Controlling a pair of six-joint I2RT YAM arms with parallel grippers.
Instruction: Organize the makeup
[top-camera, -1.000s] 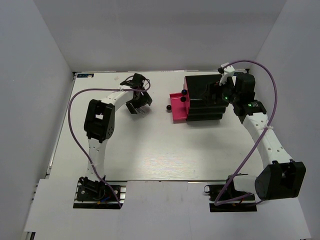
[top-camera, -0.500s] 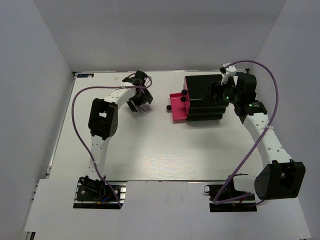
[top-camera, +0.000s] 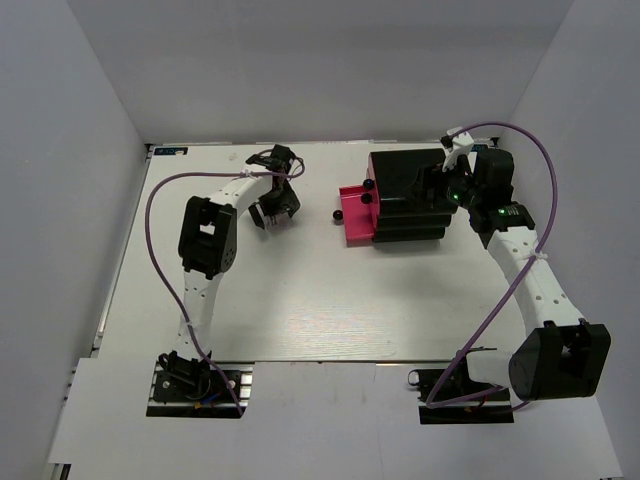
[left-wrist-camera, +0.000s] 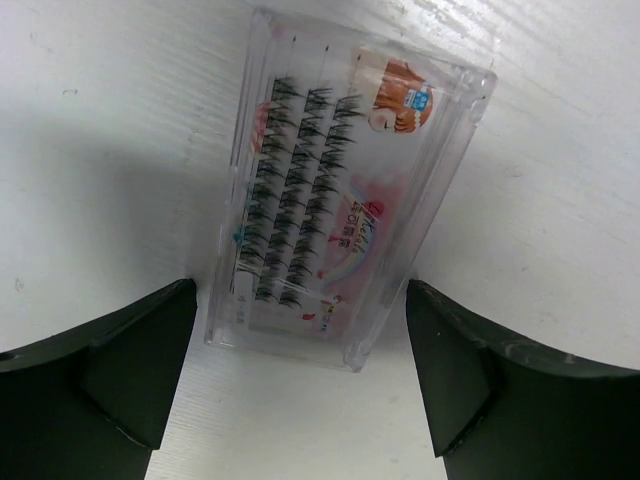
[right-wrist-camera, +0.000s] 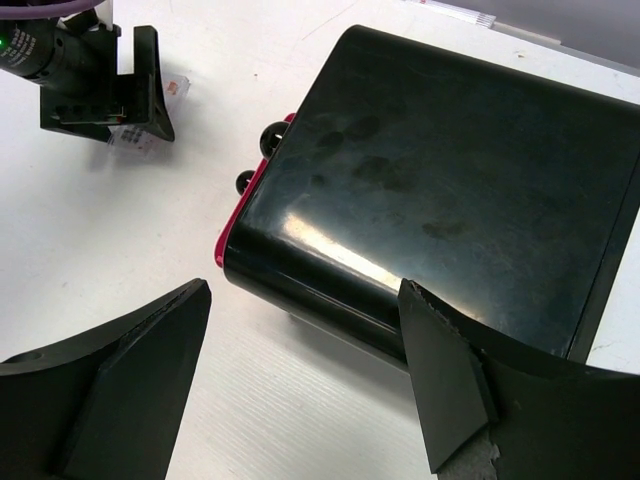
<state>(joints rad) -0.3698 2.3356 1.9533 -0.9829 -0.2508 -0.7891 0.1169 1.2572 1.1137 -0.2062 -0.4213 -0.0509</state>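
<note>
The left wrist view best shows the clear lash case (left-wrist-camera: 340, 210) flat on the table (left-wrist-camera: 560, 200), left gripper (left-wrist-camera: 300, 330) spread wide astride one short end, right gripper (right-wrist-camera: 305, 290) wide and empty-handed over the black box (right-wrist-camera: 450, 190), open table nearward.

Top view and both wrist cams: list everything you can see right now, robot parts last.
false-eyelash case: one, clear with black lashes, flat on the table under the left gripper.
drawer box: one, black, far right part of the table.
pink drawer: one, pulled out to the box's left.
knobs: three, black, on the box's left side.
table: one, white.
left gripper: open, over the lash case.
right gripper: open, over the box.
</note>
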